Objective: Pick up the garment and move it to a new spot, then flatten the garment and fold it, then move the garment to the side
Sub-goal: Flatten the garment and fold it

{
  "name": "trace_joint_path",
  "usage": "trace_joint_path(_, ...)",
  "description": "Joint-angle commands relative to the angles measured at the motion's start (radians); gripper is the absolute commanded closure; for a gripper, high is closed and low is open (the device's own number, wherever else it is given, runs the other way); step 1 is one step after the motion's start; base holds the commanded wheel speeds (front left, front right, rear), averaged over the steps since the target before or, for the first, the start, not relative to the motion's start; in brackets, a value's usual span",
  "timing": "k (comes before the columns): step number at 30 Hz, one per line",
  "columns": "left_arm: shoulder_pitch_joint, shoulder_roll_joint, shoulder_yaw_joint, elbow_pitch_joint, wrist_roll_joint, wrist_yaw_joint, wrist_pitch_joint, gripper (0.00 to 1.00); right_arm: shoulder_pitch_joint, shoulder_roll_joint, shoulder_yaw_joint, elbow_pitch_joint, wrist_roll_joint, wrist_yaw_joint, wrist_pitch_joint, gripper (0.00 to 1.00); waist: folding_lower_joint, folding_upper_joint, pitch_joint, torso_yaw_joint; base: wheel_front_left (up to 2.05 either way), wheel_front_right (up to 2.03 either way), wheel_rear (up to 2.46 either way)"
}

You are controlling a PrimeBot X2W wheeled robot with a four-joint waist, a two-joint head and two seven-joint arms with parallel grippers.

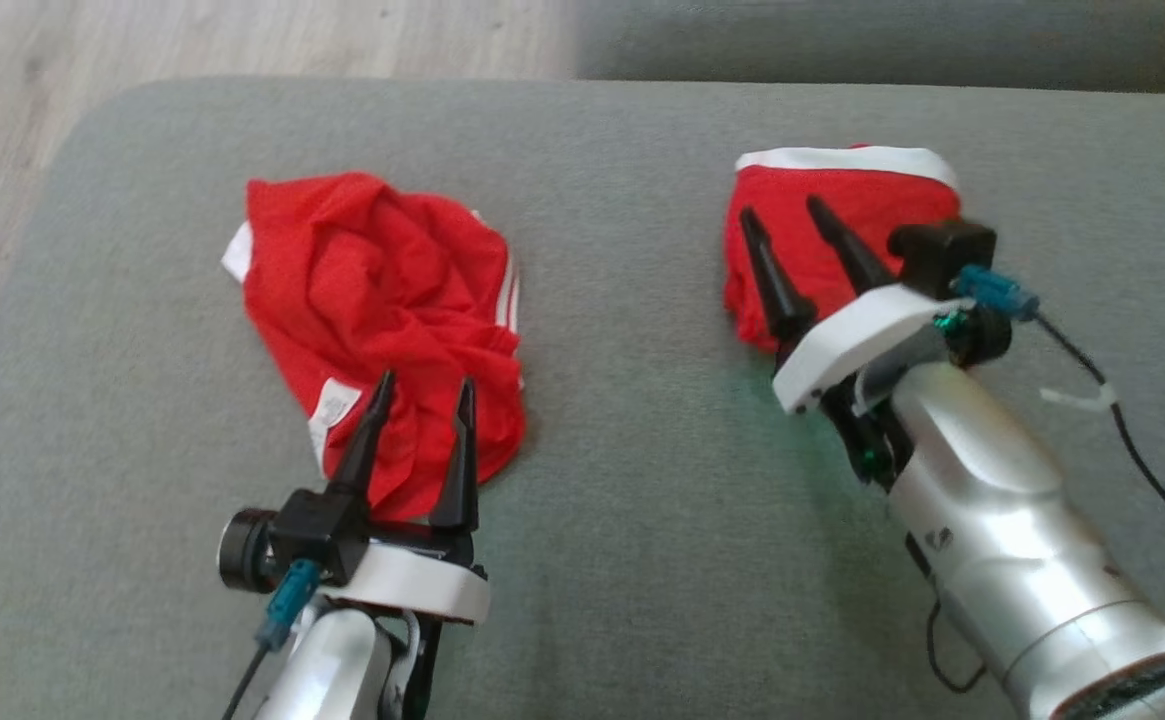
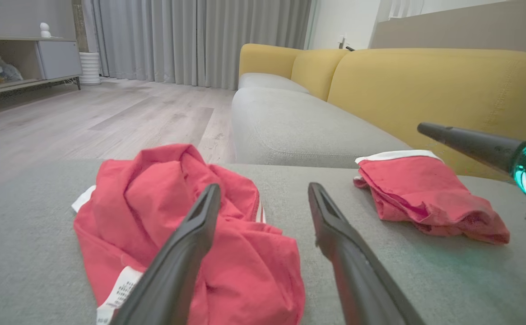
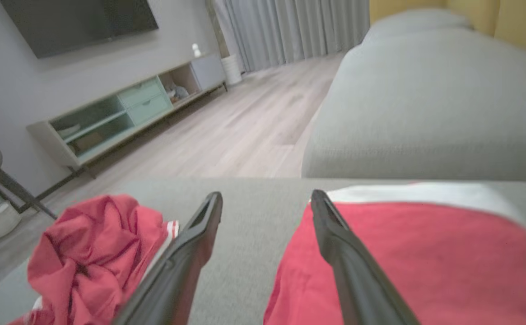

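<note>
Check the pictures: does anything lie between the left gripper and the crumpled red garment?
Nothing visible does. The left gripper, fingers open, overlaps the near edge of the crumpled garment; the folded garment lies apart on its right.

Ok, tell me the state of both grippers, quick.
Left gripper: open, holding nothing, fingers at the crumpled red garment.
Right gripper: open, holding nothing, fingers at the folded red garment.

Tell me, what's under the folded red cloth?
The folded cloth lies on the gray cushion, which shows beside it. The spot right beneath is covered by the cloth, so nothing there can be seen.
</note>
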State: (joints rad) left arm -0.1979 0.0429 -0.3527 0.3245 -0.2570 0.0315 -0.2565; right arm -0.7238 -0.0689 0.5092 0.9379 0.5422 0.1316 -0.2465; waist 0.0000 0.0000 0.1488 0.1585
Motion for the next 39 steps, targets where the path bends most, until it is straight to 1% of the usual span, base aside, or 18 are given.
trace_joint_path(1, -0.040, 0.007, 0.042, -0.039, 0.006, 0.001, -0.005, 0.00, -0.010, 0.019, -0.033, -0.067, -0.030, -0.001, -0.014, 0.00, 0.0000, 0.0000, -0.020, -0.029, 0.00, 0.00, 0.00)
trace_joint_path(4, -0.038, 0.007, 0.056, -0.050, 0.011, 0.002, -0.005, 0.00, 0.030, 0.018, -0.158, -0.183, -0.122, -0.001, -0.015, 0.00, 0.0000, 0.0000, -0.036, -0.054, 0.00, 0.00, 0.00)
trace_joint_path(9, -0.032, 0.007, 0.073, -0.067, 0.014, 0.001, -0.005, 0.00, 0.170, 0.018, -0.360, -0.363, -0.307, -0.001, -0.015, 0.00, 0.0000, 0.0000, -0.060, -0.085, 0.00, 0.00, 0.00)
trace_joint_path(12, -0.022, 0.007, 0.084, -0.073, 0.012, 0.001, -0.005, 0.00, 0.268, 0.018, -0.452, -0.444, -0.353, -0.001, -0.015, 0.00, 0.0000, 0.0000, -0.072, -0.101, 0.00, 0.00, 0.00)
trace_joint_path(14, -0.012, 0.007, 0.094, -0.079, 0.008, 0.002, -0.005, 0.00, 0.332, 0.018, -0.473, -0.492, -0.369, -0.001, -0.015, 0.00, 0.0000, 0.0000, -0.076, -0.112, 0.00, 0.00, 0.00)
trace_joint_path(15, -0.012, 0.007, 0.094, -0.079, 0.008, 0.002, -0.005, 0.00, 0.332, 0.018, -0.473, -0.492, -0.369, -0.001, -0.015, 0.00, 0.0000, 0.0000, -0.076, -0.112, 0.00, 0.00, 0.00)
trace_joint_path(18, 0.002, 0.007, 0.109, -0.085, 0.002, 0.002, -0.005, 0.00, 0.415, 0.018, -0.498, -0.552, -0.389, -0.001, -0.015, 0.00, 0.0000, 0.0000, -0.074, -0.124, 0.00, 0.00, 0.00)
trace_joint_path(21, 0.014, 0.007, 0.119, -0.086, 0.003, -0.002, -0.005, 0.00, 0.472, 0.019, -0.508, -0.583, -0.386, -0.001, -0.015, 0.00, 0.0000, 0.0000, -0.067, -0.132, 0.00, 0.00, 0.00)
trace_joint_path(25, 0.018, 0.007, 0.129, -0.084, 0.008, -0.007, -0.005, 0.00, 0.498, 0.019, -0.501, -0.607, -0.389, -0.001, -0.015, 0.00, 0.0000, 0.0000, -0.051, -0.134, 0.00, 0.00, 0.00)
trace_joint_path(29, 0.003, 0.007, 0.125, -0.087, 0.011, -0.014, -0.005, 0.00, 0.478, 0.019, -0.502, -0.607, -0.385, -0.001, -0.015, 0.00, 0.0000, 0.0000, -0.019, -0.121, 0.00, 0.00, 0.00)
trace_joint_path(30, -0.002, 0.007, 0.123, -0.088, 0.013, -0.016, -0.005, 0.00, 0.466, 0.019, -0.501, -0.602, -0.386, -0.001, -0.015, 0.71, 0.0000, 0.0000, -0.008, -0.116, 0.00, 0.00, 0.00)
trace_joint_path(31, -0.008, 0.007, 0.120, -0.088, 0.014, -0.017, -0.005, 0.00, 0.451, 0.019, -0.500, -0.597, -0.393, -0.001, -0.015, 1.00, 0.0000, 0.0000, 0.005, -0.109, 0.00, 0.00, 0.00)
trace_joint_path(36, -0.046, 0.007, 0.099, -0.092, 0.012, -0.022, -0.005, 0.00, 0.353, 0.019, -0.516, -0.529, -0.453, -0.001, -0.001, 1.00, 0.0000, 0.0000, 0.075, -0.065, 0.00, 0.00, 0.00)
trace_joint_path(39, -0.065, 0.007, 0.082, -0.092, 0.004, -0.021, -0.005, 0.00, 0.281, 0.019, -0.534, -0.463, -0.469, -0.001, 0.022, 1.00, 0.0000, 0.0000, 0.112, -0.035, 0.00, 0.00, 0.00)
